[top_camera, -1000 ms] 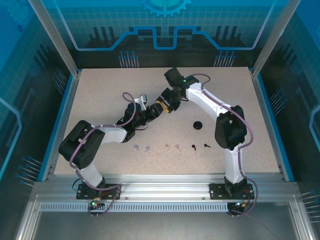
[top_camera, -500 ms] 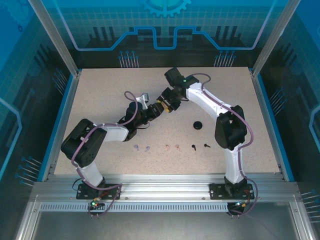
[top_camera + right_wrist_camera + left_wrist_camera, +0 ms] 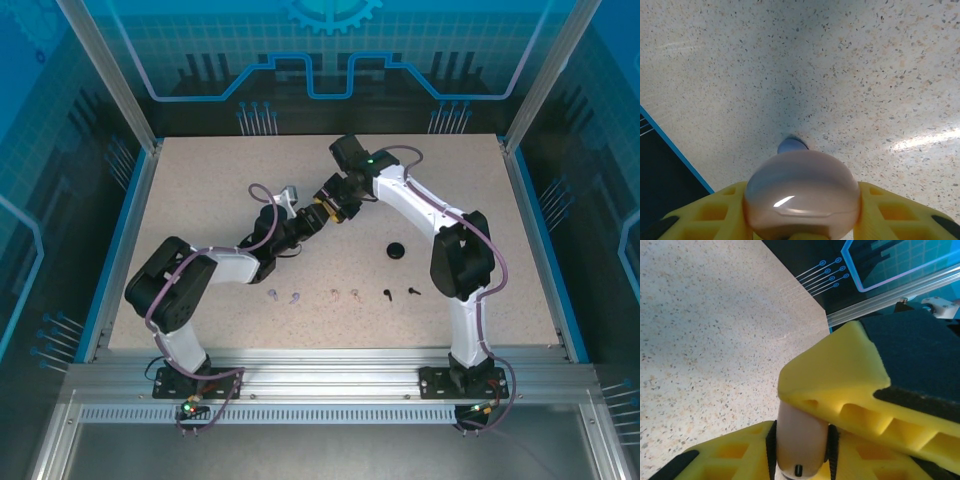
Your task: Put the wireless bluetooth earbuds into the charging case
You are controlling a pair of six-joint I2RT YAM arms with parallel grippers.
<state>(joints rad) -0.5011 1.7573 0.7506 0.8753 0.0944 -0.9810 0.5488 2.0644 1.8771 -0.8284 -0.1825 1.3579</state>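
Observation:
A closed pink charging case [image 3: 801, 192] is held above the table, where both grippers meet. My right gripper [image 3: 802, 212] is shut on its sides. My left gripper [image 3: 801, 447] clamps the same case [image 3: 800, 440] between its black pads, and one of the right gripper's yellow fingers [image 3: 840, 375] lies over it. In the top view the left gripper [image 3: 306, 223] and right gripper [image 3: 331, 207] touch mid-table. Six tiny earbuds lie in a row nearer the front: lilac [image 3: 272, 294] [image 3: 294, 297], pink [image 3: 335, 295] [image 3: 355, 294], and black [image 3: 386, 294] [image 3: 412, 292].
A black round case [image 3: 396, 250] sits right of centre, behind the black earbuds. A lilac-blue rounded object [image 3: 791, 145] rests on the table just beyond the pink case. Metal posts and blue panels ring the speckled table [image 3: 200, 180].
The left arm's elbow has crept slightly to the right. Both grippers stay together at the pink case, and the earbuds have not moved.

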